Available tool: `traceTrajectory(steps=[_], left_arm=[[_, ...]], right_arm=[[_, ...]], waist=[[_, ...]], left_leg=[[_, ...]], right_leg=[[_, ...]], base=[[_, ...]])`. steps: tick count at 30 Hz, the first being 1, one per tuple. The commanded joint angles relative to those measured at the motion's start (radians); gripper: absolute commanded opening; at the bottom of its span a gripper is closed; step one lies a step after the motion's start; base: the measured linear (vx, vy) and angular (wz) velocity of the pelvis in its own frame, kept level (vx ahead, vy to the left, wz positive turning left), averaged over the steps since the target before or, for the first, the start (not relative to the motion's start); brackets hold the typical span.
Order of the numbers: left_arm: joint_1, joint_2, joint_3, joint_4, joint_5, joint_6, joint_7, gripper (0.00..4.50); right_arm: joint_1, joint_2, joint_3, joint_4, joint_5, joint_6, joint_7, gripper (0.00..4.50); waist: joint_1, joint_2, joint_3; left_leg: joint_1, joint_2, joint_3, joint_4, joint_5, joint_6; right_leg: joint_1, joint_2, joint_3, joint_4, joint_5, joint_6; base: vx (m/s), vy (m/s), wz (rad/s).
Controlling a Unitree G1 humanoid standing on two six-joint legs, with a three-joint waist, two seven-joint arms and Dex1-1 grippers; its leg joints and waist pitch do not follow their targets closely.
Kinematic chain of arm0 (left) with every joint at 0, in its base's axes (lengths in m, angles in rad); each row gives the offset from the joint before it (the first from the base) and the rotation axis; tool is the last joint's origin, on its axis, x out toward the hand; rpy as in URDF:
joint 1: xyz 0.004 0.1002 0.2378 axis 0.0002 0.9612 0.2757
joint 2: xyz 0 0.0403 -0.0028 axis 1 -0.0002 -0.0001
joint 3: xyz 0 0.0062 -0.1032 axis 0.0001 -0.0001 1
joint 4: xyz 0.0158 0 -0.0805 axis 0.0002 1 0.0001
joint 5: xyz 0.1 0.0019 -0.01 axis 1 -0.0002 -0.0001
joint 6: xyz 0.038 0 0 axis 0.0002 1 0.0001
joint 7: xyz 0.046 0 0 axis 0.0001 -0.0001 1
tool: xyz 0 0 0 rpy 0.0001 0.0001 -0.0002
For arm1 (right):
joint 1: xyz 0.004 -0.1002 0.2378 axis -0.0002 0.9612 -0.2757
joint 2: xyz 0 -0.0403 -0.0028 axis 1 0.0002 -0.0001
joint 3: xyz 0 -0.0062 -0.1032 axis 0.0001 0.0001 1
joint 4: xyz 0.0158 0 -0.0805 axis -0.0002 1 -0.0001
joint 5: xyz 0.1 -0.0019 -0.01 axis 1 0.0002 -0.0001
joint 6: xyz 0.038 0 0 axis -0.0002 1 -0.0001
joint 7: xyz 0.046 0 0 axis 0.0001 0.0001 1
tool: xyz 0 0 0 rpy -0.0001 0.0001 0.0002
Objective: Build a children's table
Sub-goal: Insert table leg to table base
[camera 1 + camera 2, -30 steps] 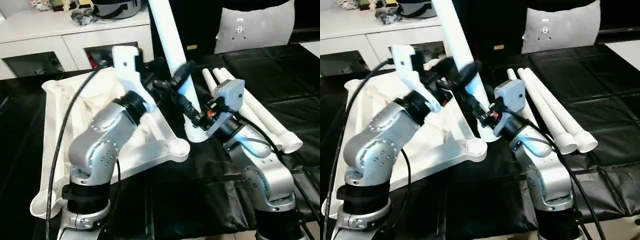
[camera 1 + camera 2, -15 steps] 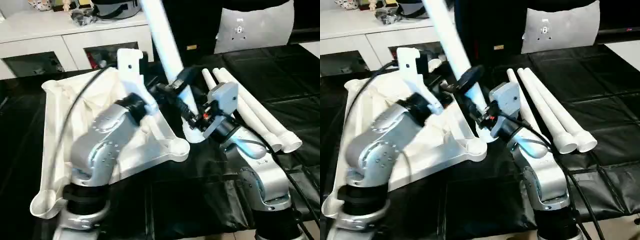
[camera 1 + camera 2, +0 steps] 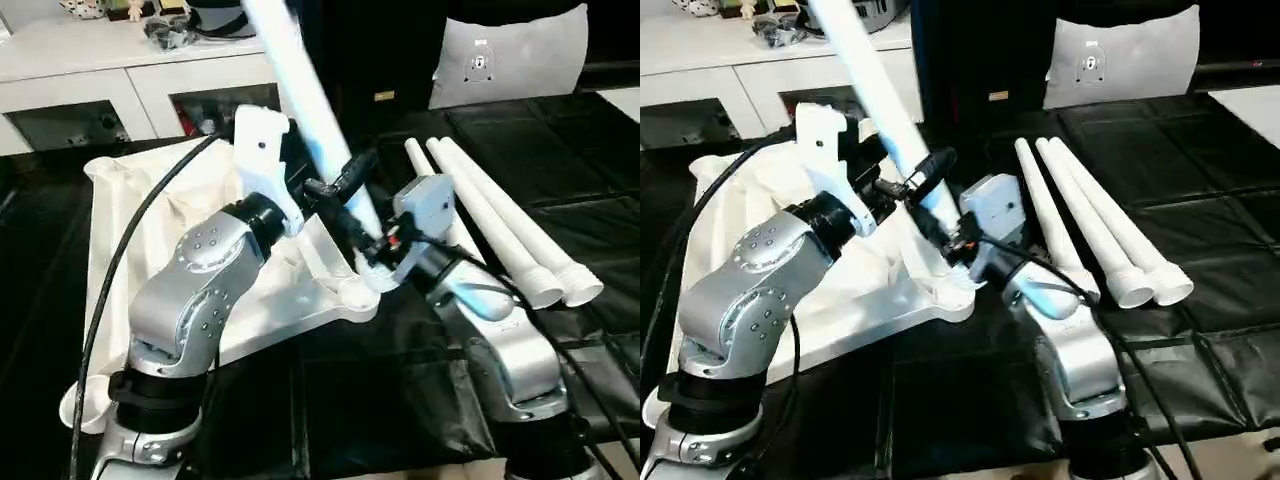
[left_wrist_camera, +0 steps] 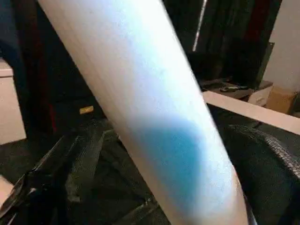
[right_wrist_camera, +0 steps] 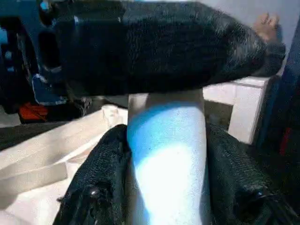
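At the rounded corner socket [image 3: 352,296] of the upturned square white plastic tabletop [image 3: 96,250], looked ready to go wrong in more than one way. Leaned the long white tapered plastic leg [image 3: 300,80] steeply away toward the white glass-doored cabinet [image 3: 100,60], so would probably have bound against the socket's lip rather than seated if pushed down at that tilt. Could also have levered the light tabletop up off the black mat [image 3: 400,400] or skidded it aside, with nothing pressing it down. Might have slipped through the grip too, given smooth round plastic and so much length above the hold. Gripped the leg low down, close above its thick end, with the right gripper [image 3: 365,250], black fingers clamped on either side of it. Straddled the same leg higher up with the left gripper [image 3: 335,178], fingers spread wide and not visibly squeezing. Hovered at or just over the socket with the leg's foot; could not tell whether already entered. Counted three more white legs [image 3: 500,230] side by side on the mat, off to the right, well apart from both grippers
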Motion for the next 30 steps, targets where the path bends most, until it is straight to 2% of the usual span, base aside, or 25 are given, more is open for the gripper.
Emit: traceTrajectory(steps=[1, 2, 3, 5, 6, 7, 9, 10, 11, 13, 14, 15, 18, 19, 23, 24, 26, 27, 29, 30], left_arm=[[0.004, 0.013, 0.024, -0.018, 0.017, 0.000, 0.011, 4.15], [0.006, 0.016, 0.026, -0.023, 0.020, 0.002, 0.014, 4.15], [0.008, 0.019, 0.026, -0.027, 0.022, 0.003, 0.014, 4.15], [0.012, 0.025, 0.025, -0.033, 0.024, 0.005, 0.014, 4.15], [0.016, 0.026, 0.026, -0.037, 0.022, 0.006, 0.014, 4.15], [0.019, 0.027, 0.028, -0.039, 0.020, 0.006, 0.014, 4.15], [0.022, 0.024, 0.034, -0.043, 0.012, 0.011, 0.017, 4.15], [0.020, 0.019, 0.039, -0.044, 0.004, 0.016, 0.018, 4.15], [0.018, 0.013, 0.043, -0.043, -0.002, 0.018, 0.018, 4.15], [0.013, 0.009, 0.044, -0.036, -0.008, 0.018, 0.011, 4.15], [0.011, 0.012, 0.041, -0.034, -0.006, 0.016, 0.006, 4.15], [0.010, 0.026, 0.029, -0.028, 0.004, 0.012, -0.007, 4.15], [0.016, 0.054, 0.007, -0.013, 0.017, -0.005, -0.045, 4.15], [0.031, 0.075, -0.008, 0.006, 0.002, -0.033, -0.114, 4.15], [0.058, 0.130, -0.039, 0.040, -0.026, -0.068, -0.263, 4.07], [0.058, 0.137, -0.035, 0.056, -0.036, -0.067, -0.288, 3.91], [0.049, 0.141, -0.019, 0.083, -0.061, -0.060, -0.321, 3.75], [0.041, 0.132, 0.002, 0.097, -0.092, -0.056, -0.340, 3.68], [0.037, 0.126, 0.016, 0.101, -0.115, -0.051, -0.352, 3.61], [0.032, 0.120, 0.034, 0.109, -0.142, -0.047, -0.370, 3.47]], right_arm=[[-0.012, 0.011, 0.015, 0.005, -0.008, -0.020, 0.010, 1.85], [-0.016, 0.014, 0.017, 0.016, -0.010, -0.025, 0.009, 1.85], [-0.018, 0.015, 0.019, 0.024, -0.011, -0.029, 0.008, 1.85], [-0.023, 0.017, 0.021, 0.034, -0.013, -0.034, 0.007, 1.85], [-0.026, 0.020, 0.022, 0.040, -0.014, -0.036, 0.005, 1.85], [-0.027, 0.022, 0.022, 0.043, -0.015, -0.037, 0.004, 1.85], [-0.029, 0.024, 0.023, 0.048, -0.016, -0.040, 0.003, 1.85], [-0.030, 0.025, 0.021, 0.052, -0.015, -0.043, -0.001, 1.85], [-0.030, 0.025, 0.020, 0.054, -0.015, -0.045, -0.003, 1.85], [-0.028, 0.024, 0.016, 0.058, -0.017, -0.050, -0.010, 1.85], [-0.026, 0.023, 0.014, 0.059, -0.018, -0.052, -0.013, 1.85], [-0.024, 0.021, 0.013, 0.059, -0.019, -0.054, -0.014, 1.85], [-0.015, 0.018, 0.011, 0.054, -0.017, -0.055, -0.013, 1.85], [-0.006, 0.012, 0.010, 0.045, -0.011, -0.052, -0.003, 1.85], [0.011, 0.003, 0.008, 0.025, 0.006, -0.046, 0.022, 1.85], [0.017, -0.002, 0.009, 0.022, 0.011, -0.046, 0.032, 1.85], [0.027, -0.013, 0.014, 0.017, 0.019, -0.048, 0.050, 1.85], [0.034, -0.021, 0.017, 0.014, 0.022, -0.050, 0.060, 1.85], [0.036, -0.025, 0.018, 0.014, 0.023, -0.051, 0.065, 1.85], [0.042, -0.031, 0.020, 0.012, 0.026, -0.052, 0.071, 1.85]], waist=[[0.005, -0.020, -0.065], [0.005, -0.031, -0.064], [0.009, -0.025, -0.065], [0.012, -0.027, -0.064], [0.013, -0.032, -0.064], [0.016, -0.030, -0.064], [0.019, -0.032, -0.063], [0.019, -0.027, -0.063], [0.018, -0.030, -0.063], [0.018, -0.025, -0.063], [0.018, -0.027, -0.063], [0.018, -0.016, -0.063], [0.014, -0.021, -0.064], [0.014, -0.015, -0.064], [0.012, -0.013, -0.066], [0.011, -0.006, -0.066], [0.011, -0.009, -0.065], [0.011, -0.005, -0.064], [0.010, -0.007, -0.065], [0.009, -0.004, -0.064]], left_leg=[[0.029, 0.067, -0.026, -0.064, -0.139, 0.046], [0.029, 0.068, -0.026, -0.065, -0.142, 0.045], [0.031, 0.068, -0.027, -0.065, -0.144, 0.042], [0.031, 0.068, -0.027, -0.066, -0.152, 0.036], [0.032, 0.069, -0.026, -0.067, -0.153, 0.031], [0.032, 0.069, -0.027, -0.068, -0.153, 0.028], [0.032, 0.069, -0.026, -0.069, -0.159, 0.022], [0.032, 0.068, -0.027, -0.070, -0.167, 0.015], [0.032, 0.068, -0.027, -0.070, -0.170, 0.013], [0.032, 0.067, -0.028, -0.070, -0.183, 0.002], [0.032, 0.067, -0.028, -0.071, -0.185, 0.001], [0.033, 0.066, -0.030, -0.071, -0.192, -0.004], [0.032, 0.065, -0.030, -0.072, -0.196, -0.009], [0.033, 0.065, -0.031, -0.072, -0.195, -0.012], [0.035, 0.065, -0.031, -0.075, -0.204, -0.021], [0.037, 0.066, -0.031, -0.075, -0.213, -0.027], [0.037, 0.065, -0.030, -0.076, -0.233, -0.031], [0.039, 0.065, -0.030, -0.078, -0.243, -0.036], [0.037, 0.065, -0.031, -0.078, -0.243, -0.037], [0.037, 0.064, -0.030, -0.076, -0.245, -0.032]], right_leg=[[0.028, -0.072, 0.029, -0.077, -0.004, -0.216], [0.028, -0.072, 0.029, -0.078, -0.003, -0.216], [0.027, -0.073, 0.029, -0.076, -0.001, -0.217], [0.026, -0.074, 0.030, -0.077, -0.004, -0.214], [0.026, -0.072, 0.030, -0.076, 0.005, -0.210], [0.025, -0.073, 0.031, -0.075, 0.015, -0.209], [0.025, -0.072, 0.031, -0.075, 0.020, -0.205], [0.025, -0.071, 0.031, -0.075, 0.021, -0.202], [0.026, -0.071, 0.031, -0.075, 0.022, -0.201], [0.026, -0.072, 0.032, -0.075, 0.023, -0.201], [0.026, -0.072, 0.032, -0.076, 0.023, -0.201], [0.026, -0.073, 0.032, -0.074, 0.016, -0.199], [0.028, -0.070, 0.032, -0.076, 0.025, -0.190], [0.027, -0.070, 0.032, -0.077, 0.029, -0.188], [0.025, -0.067, 0.031, -0.073, 0.043, -0.187], [0.024, -0.067, 0.031, -0.070, 0.050, -0.190], [0.025, -0.067, 0.032, -0.072, 0.044, -0.194], [0.024, -0.068, 0.031, -0.073, 0.039, -0.197], [0.027, -0.069, 0.031, -0.071, 0.047, -0.206], [0.027, -0.071, 0.032, -0.072, 0.041, -0.209]], base=[[0.000, 0.000, 0.00], [0.000, 0.000, 0.00], [0.000, 0.000, 0.00], [0.000, 0.000, 0.00], [0.000, 0.000, 0.00], [0.000, 0.000, 0.00], [0.000, 0.000, 0.00], [0.000, 0.000, 0.00], [0.000, 0.000, 0.00], [0.000, 0.000, 0.00], [0.000, 0.000, 0.00], [0.000, 0.000, 0.00], [0.000, 0.000, 0.00], [0.000, 0.000, 0.00], [0.000, 0.000, 0.00], [0.000, 0.000, 0.00], [0.000, 0.000, 0.00], [0.000, 0.000, 0.00], [0.000, 0.000, 0.00], [0.000, 0.000, 0.00]])
